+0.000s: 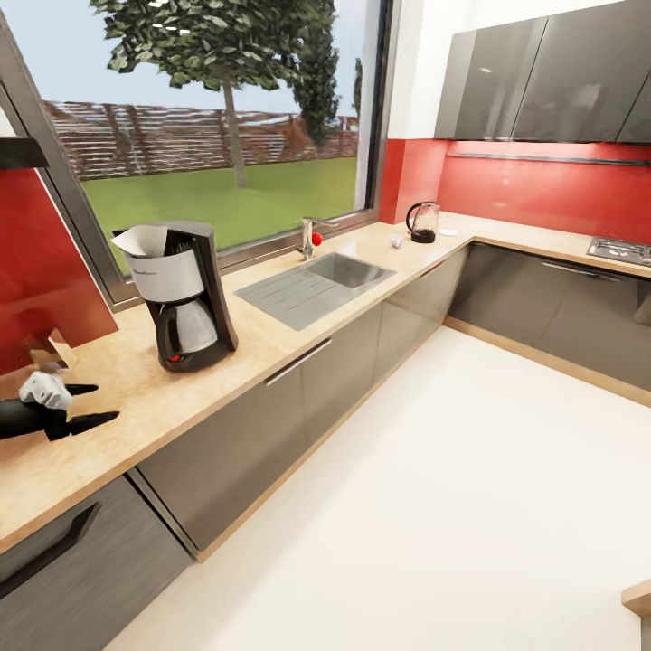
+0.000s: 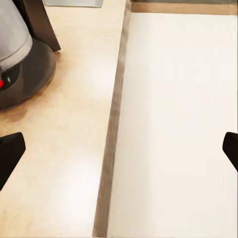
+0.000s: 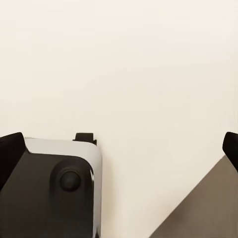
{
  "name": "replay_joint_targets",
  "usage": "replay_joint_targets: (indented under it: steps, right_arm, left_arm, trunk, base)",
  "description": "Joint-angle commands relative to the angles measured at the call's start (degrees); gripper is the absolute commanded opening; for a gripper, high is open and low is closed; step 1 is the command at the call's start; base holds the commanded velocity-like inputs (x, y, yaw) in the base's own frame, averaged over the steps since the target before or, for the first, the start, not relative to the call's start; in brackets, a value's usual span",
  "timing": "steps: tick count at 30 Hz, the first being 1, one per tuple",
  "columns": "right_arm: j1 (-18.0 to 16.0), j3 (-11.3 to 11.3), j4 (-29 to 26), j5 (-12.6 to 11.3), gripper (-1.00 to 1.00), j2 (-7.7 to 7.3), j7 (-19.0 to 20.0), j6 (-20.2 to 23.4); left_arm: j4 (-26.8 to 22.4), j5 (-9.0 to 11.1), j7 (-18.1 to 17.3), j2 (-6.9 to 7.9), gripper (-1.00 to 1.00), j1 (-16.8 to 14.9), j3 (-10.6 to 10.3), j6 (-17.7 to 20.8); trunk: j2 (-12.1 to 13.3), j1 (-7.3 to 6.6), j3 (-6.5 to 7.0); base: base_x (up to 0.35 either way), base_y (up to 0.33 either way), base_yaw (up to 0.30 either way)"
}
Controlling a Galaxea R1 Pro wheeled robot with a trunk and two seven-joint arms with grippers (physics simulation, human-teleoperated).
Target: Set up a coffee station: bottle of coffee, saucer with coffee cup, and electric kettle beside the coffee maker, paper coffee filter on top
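Note:
The black and silver coffee maker [image 1: 185, 298] stands on the wooden countertop [image 1: 271, 339] below the window, with a white paper filter [image 1: 143, 240] on its top. My left gripper [image 1: 101, 403] hovers open just above the counter, left of the machine. In the left wrist view the coffee maker's base [image 2: 22, 64] is close to this empty gripper [image 2: 119, 153]. Far along the counter, the dark electric kettle [image 1: 422, 222] stands by the red wall. A small white cup [image 1: 396, 241] and a flat white saucer [image 1: 449, 232] lie beside it. My right gripper [image 3: 119, 151] hangs open over the floor.
A steel sink [image 1: 316, 282] with a red-knobbed faucet [image 1: 313, 237] sits between the coffee maker and the kettle. A stove top [image 1: 619, 249] lies on the right-hand counter run. Grey cabinets line both runs, with pale floor [image 1: 434, 488] in front.

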Motion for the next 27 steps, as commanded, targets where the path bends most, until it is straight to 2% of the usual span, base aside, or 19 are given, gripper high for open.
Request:
replay_joint_targets:
  steps: [1, 2, 5, 7, 10, 17, 21, 23, 24, 25, 27]
  right_arm:
    - [-0.03, -0.02, 0.07, 0.08, 1.0, 0.0, -0.03, -0.16]
    - [-0.03, -0.02, 0.13, 0.11, 1.0, 0.01, -0.03, -0.16]
    - [-0.03, -0.02, 0.11, 0.11, 1.0, 0.01, -0.03, -0.16]
    - [-0.03, -0.02, 0.1, 0.12, 1.0, 0.01, -0.03, -0.16]
    - [-0.03, 0.04, 0.1, 0.13, 1.0, 0.01, -0.02, -0.16]
    - [-0.03, 0.11, 0.08, 0.13, 1.0, 0.01, -0.03, -0.16]
    - [-0.03, 0.17, 0.1, 0.12, 1.0, 0.01, -0.03, -0.16]
    - [-0.03, 0.21, 0.09, 0.13, 1.0, 0.01, -0.03, -0.16]
    - [-0.03, 0.21, 0.09, 0.13, 1.0, 0.01, -0.03, -0.16]
    - [-0.03, 0.29, 0.08, 0.11, 1.0, 0.01, -0.02, -0.16]
    - [-0.03, 0.32, 0.08, 0.12, 1.0, 0.01, -0.01, -0.16]
  left_arm:
    - [-0.3, 0.54, -1.73, -0.04, 1.0, 0.64, 0.05, 0.25]
    - [-0.6, 2.61, -1.87, -0.04, 1.0, 1.47, 0.15, -0.7]
    - [-1.08, 4.58, -1.87, -0.06, 1.0, 1.74, 0.23, -1.06]
    - [-1.56, 5.7, -1.87, -0.06, 1.0, 1.88, 0.26, -1.11]
    - [-1.72, 6.27, -1.87, -0.18, 1.0, 2.97, 0.2, -1.05]
    - [-1.85, 8.58, -1.87, -2.68, 1.0, 13.18, 0.02, -2.23]
    - [-1.59, 8.77, -1.87, -5.06, 1.0, 18.09, 0.11, -6.61]
    - [-1.26, 8.68, -1.87, -7.15, 1.0, 20.6, 0.22, -9.65]
    - [-1.19, 8.67, -1.87, -7.68, 1.0, 21.21, 0.25, -10.29]
    - [-1.03, 8.68, -1.87, -9.75, 1.0, 24.43, 0.29, -12.32]
    - [-0.97, 8.67, -1.87, -11.0, 1.0, 26.37, 0.27, -13.25]
  trunk:
    - [-0.11, 0.03, -0.11]
    - [-0.11, 0.03, -0.11]
    - [-0.11, 0.03, -0.11]
    - [-0.11, 0.03, -0.11]
    - [-0.11, 0.03, -0.11]
    - [-0.11, 0.03, -0.11]
    - [-0.11, 0.03, -0.11]
    - [-0.11, 0.03, -0.11]
    - [-0.11, 0.03, -0.11]
    - [-0.11, 0.03, -0.11]
    - [-0.11, 0.03, -0.11]
  base:
    - [0.0, 0.0, 0.0]
    - [0.0, 0.0, 0.0]
    - [0.0, 0.0, 0.0]
    - [0.0, 0.0, 0.0]
    - [0.0, 0.0, 0.0]
    - [0.0, 0.0, 0.0]
    - [0.0, 0.0, 0.0]
    - [0.0, 0.0, 0.0]
    - [0.0, 0.0, 0.0]
    - [0.0, 0.0, 0.0]
    - [0.0, 0.0, 0.0]
